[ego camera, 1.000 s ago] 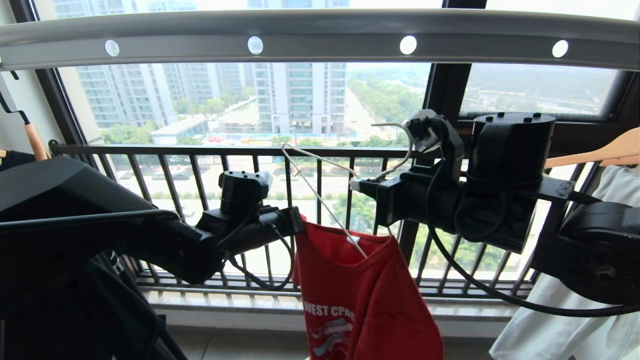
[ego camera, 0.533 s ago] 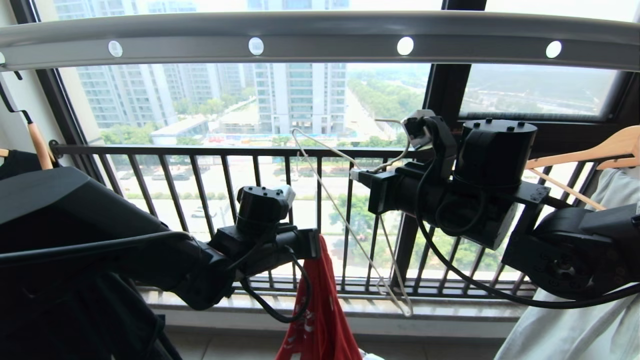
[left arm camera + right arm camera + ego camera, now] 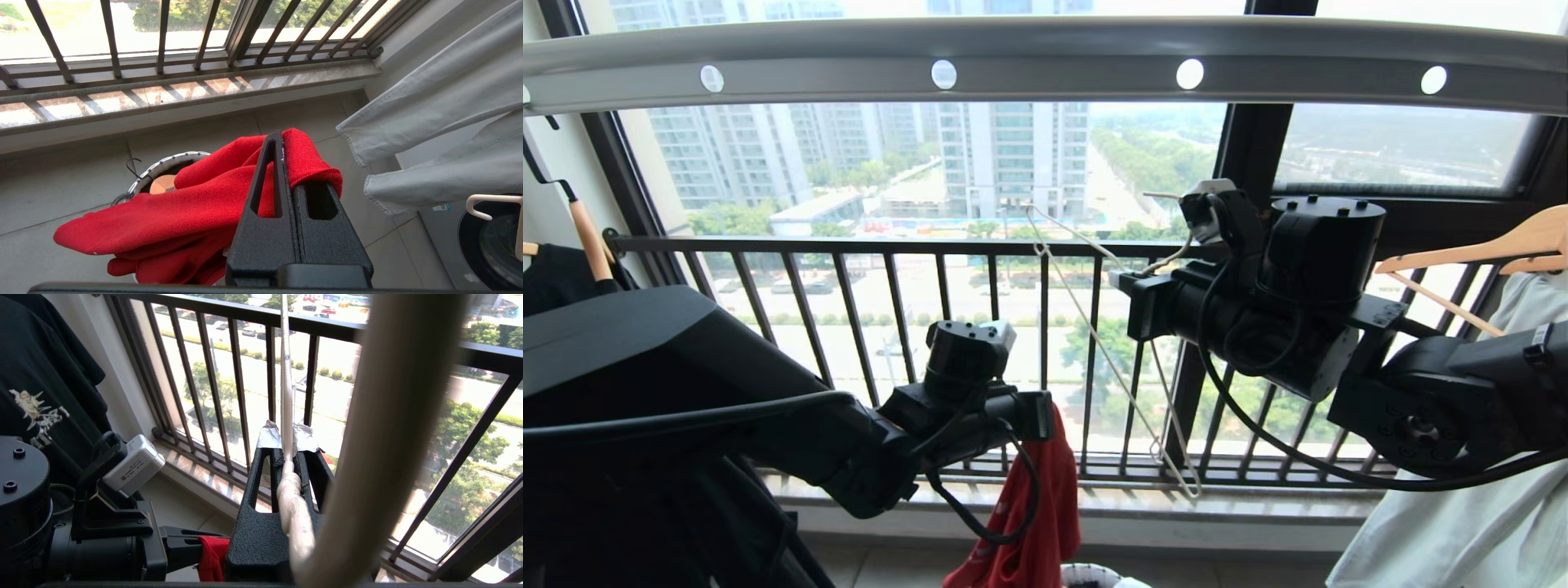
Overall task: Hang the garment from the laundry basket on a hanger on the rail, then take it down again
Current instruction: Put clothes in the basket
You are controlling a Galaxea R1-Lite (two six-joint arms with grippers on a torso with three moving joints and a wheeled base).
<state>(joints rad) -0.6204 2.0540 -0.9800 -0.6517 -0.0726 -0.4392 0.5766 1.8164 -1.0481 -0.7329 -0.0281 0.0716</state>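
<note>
**Red shirt in our left grip, bare wire hanger in our right**

Our left gripper point(image 3: 282, 141) is clenched on a fold of the bright red short-sleeved T-shirt point(image 3: 196, 204), which drapes from the jaws down toward the small round white mesh laundry basket with the black-dotted white rim point(image 3: 163, 173) on the floor tiles below. Our right gripper point(image 3: 286, 451) is clamped on the neck of the thin white wire hanger point(image 3: 1094, 335), held higher and to the right of the left one; the hanger's frame hangs empty and tilted before the dark barred window railing point(image 3: 849, 245), apart from the shirt.

Above both arms runs the long grey metal rail with round holes point(image 3: 1045, 61), with the hanger's hook below it. A pale grey-white garment point(image 3: 1462, 523) on a wooden hanger point(image 3: 1503, 241) hangs at the right, a black shirt point(image 3: 45, 396) at the left.

The shirt's print is folded out of sight, and most of the basket is covered.
</note>
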